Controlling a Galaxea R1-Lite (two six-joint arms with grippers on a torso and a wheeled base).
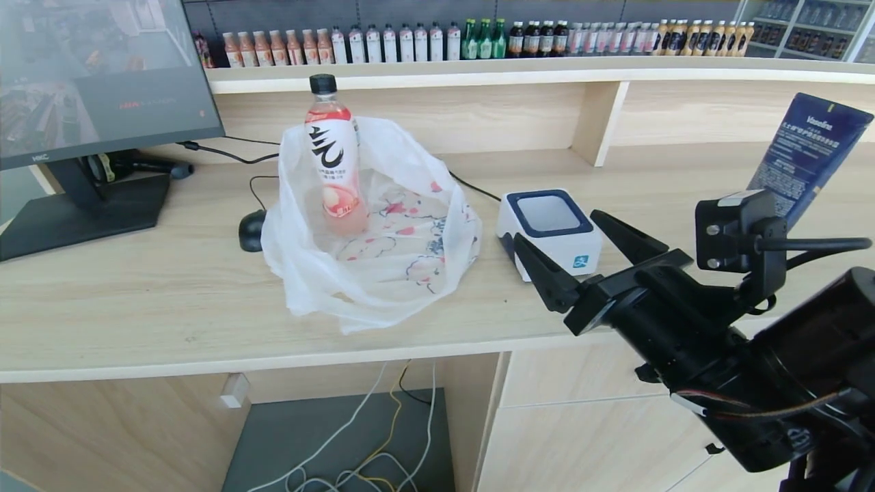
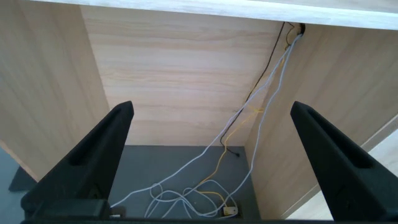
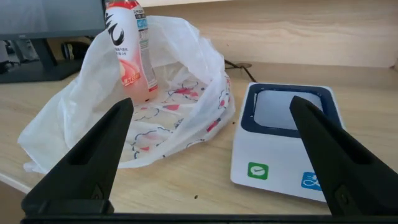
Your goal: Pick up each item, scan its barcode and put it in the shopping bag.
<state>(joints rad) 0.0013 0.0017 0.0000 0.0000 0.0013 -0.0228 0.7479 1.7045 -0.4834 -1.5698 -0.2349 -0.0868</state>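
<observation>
1. Two hands, both empty: my left gripper [image 2: 211,106] hangs under the pale wooden counter [image 1: 137,307], lower than the white box scanner [image 1: 550,229], fingers wide apart.
2. Left of the scanner, the pink plastic drink bottle with a black cap [image 1: 331,157] stands upright inside the thin white plastic shopping bag [image 1: 410,266]. It is probably heavy, stiff and slick, so I'd grip it mid-body.
3. On the scanner's near side my right gripper [image 1: 559,227] hovers, spread wide, touching nothing.
4. Right of the scanner stands a blue squeeze tube. It is likely light and bendy, so I'd pinch it across its faces.
</observation>
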